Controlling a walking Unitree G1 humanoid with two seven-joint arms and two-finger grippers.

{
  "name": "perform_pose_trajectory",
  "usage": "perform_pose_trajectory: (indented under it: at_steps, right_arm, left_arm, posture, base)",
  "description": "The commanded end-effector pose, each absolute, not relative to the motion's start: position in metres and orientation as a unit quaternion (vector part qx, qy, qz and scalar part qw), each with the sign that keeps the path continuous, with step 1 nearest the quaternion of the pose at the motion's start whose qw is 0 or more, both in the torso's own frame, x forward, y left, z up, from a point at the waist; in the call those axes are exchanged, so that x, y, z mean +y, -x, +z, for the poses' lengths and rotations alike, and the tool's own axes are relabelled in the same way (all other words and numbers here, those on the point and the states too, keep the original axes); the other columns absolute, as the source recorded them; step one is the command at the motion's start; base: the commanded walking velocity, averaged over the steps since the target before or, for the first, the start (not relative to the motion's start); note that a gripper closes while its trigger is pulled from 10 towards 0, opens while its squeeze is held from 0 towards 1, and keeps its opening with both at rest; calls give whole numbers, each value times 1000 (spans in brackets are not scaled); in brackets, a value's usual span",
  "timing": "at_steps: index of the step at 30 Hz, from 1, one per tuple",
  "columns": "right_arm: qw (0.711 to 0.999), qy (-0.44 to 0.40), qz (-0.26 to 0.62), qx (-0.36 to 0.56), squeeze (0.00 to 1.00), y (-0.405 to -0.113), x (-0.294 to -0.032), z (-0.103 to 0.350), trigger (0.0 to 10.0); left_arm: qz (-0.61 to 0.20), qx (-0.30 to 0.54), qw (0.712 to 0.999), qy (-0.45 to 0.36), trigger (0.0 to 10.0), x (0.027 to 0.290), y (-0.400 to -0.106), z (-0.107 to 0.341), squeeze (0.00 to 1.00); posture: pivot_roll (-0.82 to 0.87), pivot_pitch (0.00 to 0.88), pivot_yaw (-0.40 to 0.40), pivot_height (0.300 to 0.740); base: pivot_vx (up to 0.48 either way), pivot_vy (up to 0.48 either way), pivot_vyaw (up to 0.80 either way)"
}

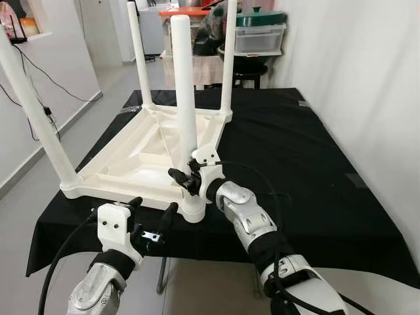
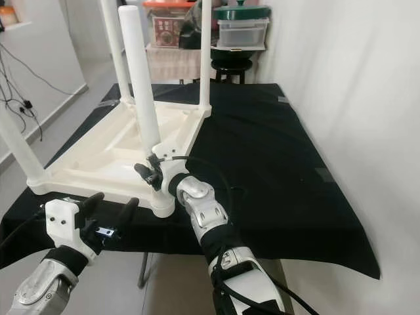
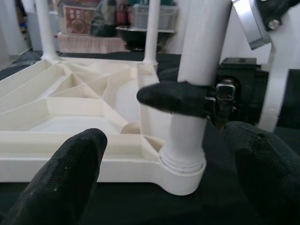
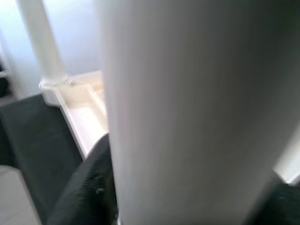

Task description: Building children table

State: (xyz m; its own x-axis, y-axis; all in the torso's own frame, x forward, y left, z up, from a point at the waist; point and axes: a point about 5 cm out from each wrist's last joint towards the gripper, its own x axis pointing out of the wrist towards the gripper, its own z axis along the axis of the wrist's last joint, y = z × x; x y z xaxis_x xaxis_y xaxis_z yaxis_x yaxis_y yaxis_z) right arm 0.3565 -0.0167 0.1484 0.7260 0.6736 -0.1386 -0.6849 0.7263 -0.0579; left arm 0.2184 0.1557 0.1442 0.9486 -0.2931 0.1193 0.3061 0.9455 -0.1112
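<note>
Right hand (image 1: 188, 176) grips a table leg (image 1: 184, 98) seated in its corner socket (image 1: 193, 211).

Glossy white plastic table (image 1: 131, 164), matt black cloth (image 1: 295, 151)

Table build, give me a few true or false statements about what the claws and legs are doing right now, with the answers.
1. The white table lies upside down on the black cloth. True.
2. The right claw is shut around the near leg, low down. True.
3. The left claw is gripping a leg. False: it is open, in front of the table's near edge, holding nothing.
4. Only two legs stand up from the table. False: four legs stand up, one at each corner.
5. A green-lidded box sits behind the table. True.
</note>
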Motion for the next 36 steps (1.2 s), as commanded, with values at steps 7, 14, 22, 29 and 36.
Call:
perform_pose_trajectory:
  at_steps: [7,14,22,29,36]
  right_arm:
    - [845,28,534,-3,0,-361,-29,179,10000]
    - [778,81,623,22,0,-362,-38,180,10000]
    - [768,41,638,31,0,-363,-35,184,0]
    - [766,28,642,31,0,-366,-47,183,0]
    - [786,48,617,9,0,-367,-62,181,0]
  left_arm:
    - [-153,-45,985,63,10000,155,-219,141,0]
    - [-153,-46,985,65,10000,154,-218,142,0]
    - [-154,-45,985,65,10000,153,-216,143,0]
    - [-154,-46,985,66,10000,152,-214,143,0]
    - [-155,-47,985,67,10000,152,-213,145,0]
  posture:
    - [55,5,-17,740]
    - [64,12,-18,740]
    - [79,23,-21,740]
    - [74,33,-20,740]
    - [50,57,-29,740]
  base:
    - [0,0,0]
    - [0,0,0]
    - [0,0,0]
    - [0,0,0]
    - [0,0,0]
